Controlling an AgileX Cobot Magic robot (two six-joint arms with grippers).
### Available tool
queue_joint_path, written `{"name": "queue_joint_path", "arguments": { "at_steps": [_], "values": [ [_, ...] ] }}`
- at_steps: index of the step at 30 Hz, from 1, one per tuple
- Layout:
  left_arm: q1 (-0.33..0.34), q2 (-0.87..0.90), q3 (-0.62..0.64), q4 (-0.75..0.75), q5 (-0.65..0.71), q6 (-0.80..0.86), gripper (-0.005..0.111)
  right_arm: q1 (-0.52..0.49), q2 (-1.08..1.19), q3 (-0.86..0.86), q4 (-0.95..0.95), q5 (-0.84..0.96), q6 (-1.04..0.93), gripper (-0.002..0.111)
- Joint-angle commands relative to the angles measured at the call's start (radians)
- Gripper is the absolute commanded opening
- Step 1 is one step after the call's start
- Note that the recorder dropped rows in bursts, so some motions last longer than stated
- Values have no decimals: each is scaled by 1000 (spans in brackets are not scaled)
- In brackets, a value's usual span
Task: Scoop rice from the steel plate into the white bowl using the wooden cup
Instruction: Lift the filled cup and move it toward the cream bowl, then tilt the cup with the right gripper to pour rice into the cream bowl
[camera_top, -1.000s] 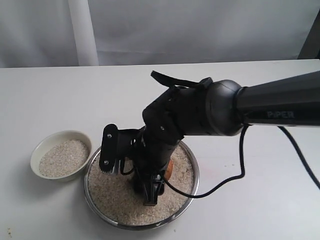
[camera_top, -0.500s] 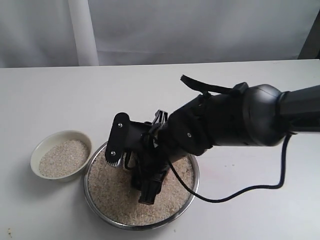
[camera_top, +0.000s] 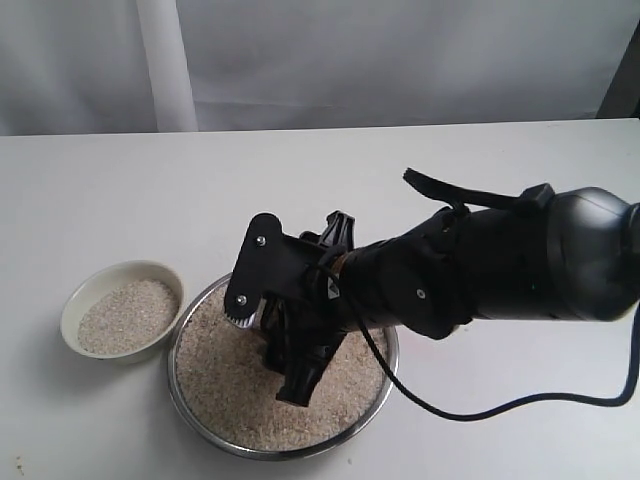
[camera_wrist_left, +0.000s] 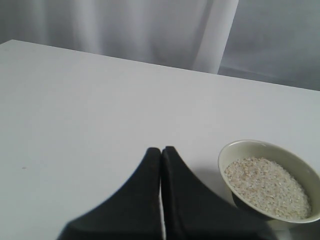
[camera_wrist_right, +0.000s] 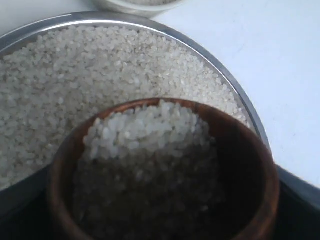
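The steel plate (camera_top: 200, 420) near the table's front holds a wide bed of rice (camera_top: 215, 385). My right gripper (camera_top: 270, 345) hovers low over it, shut on the wooden cup (camera_wrist_right: 240, 150), which the arm hides in the exterior view. In the right wrist view the cup is nearly full of rice (camera_wrist_right: 145, 130), above the plate's rim (camera_wrist_right: 220, 75). The white bowl (camera_top: 75, 300) sits just left of the plate, partly filled with rice. My left gripper (camera_wrist_left: 161, 150) is shut on nothing over bare table, beside the bowl (camera_wrist_left: 250, 147).
The right arm's bulky wrist (camera_top: 470, 275) and its black cable (camera_top: 520, 405) reach across the table to the right of the plate. A grey curtain (camera_top: 400, 60) hangs behind the table's far edge.
The right arm has rolled and risen a little over the plate. The cup's brown side, seen earlier, is now hidden behind the wrist.
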Motion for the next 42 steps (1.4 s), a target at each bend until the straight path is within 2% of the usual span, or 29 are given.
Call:
{"name": "queue_joint_path", "arguments": {
  "at_steps": [1,8,20,24,27,32,42],
  "values": [
    [-6,0,-1,-6,-6,-2,0,-5,-11,1,5,-35,9,0],
    [-6,0,-1,-6,-6,-2,0,-5,-11,-107,-49,52,7,0],
    [-6,0,-1,-6,-6,-2,0,44,162,-543,-211,295,11,0],
    [-6,0,-1,-6,-6,-2,0,83,285,-732,-332,416,29,0],
    [-6,0,-1,-6,-6,-2,0,111,379,-878,-498,523,82,0],
    [-6,0,-1,-6,-6,-2,0,159,494,-1050,-663,644,110,0],
    [-6,0,-1,-6,-6,-2,0,206,567,-1104,-840,645,110,0]
  ]
}}
